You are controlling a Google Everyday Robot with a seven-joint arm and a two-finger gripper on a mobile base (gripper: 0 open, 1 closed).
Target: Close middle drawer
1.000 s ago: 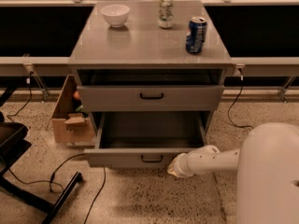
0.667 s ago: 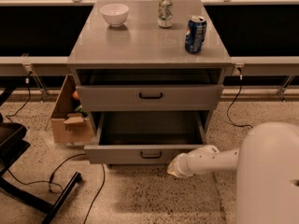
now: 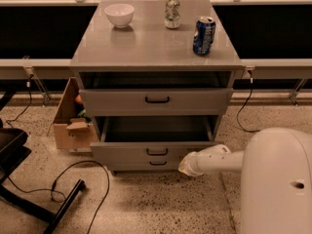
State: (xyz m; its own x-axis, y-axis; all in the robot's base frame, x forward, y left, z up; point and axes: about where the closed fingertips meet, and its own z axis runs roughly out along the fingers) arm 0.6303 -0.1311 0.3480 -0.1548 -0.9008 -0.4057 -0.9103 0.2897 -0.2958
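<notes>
**Middle drawer (image 3: 127,153) pulled well out of the grey cabinet (image 3: 146,48), gripper (image 3: 185,165) at its front's right end**
Whether the gripper is open or closed cannot be told. A push this far from the handle (image 3: 157,151) could skew the tray and jam it, or the gripper could slip off past the corner.

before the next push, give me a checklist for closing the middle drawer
1. Is the middle drawer shut: not ok, it stands pulled out.
2. Anything in its tray that could jam: ok, nothing visible inside.
3. Is the pincer at the drawer front: ok, it sits low by the front's right end; whether it touches, cannot tell.
4. Is the cardboard box out of the drawer's path: ok, it stands left of the cabinet.
5. Are the blue can, silver can and bowl on top steady: ok, all are upright and back from the front edge.
</notes>
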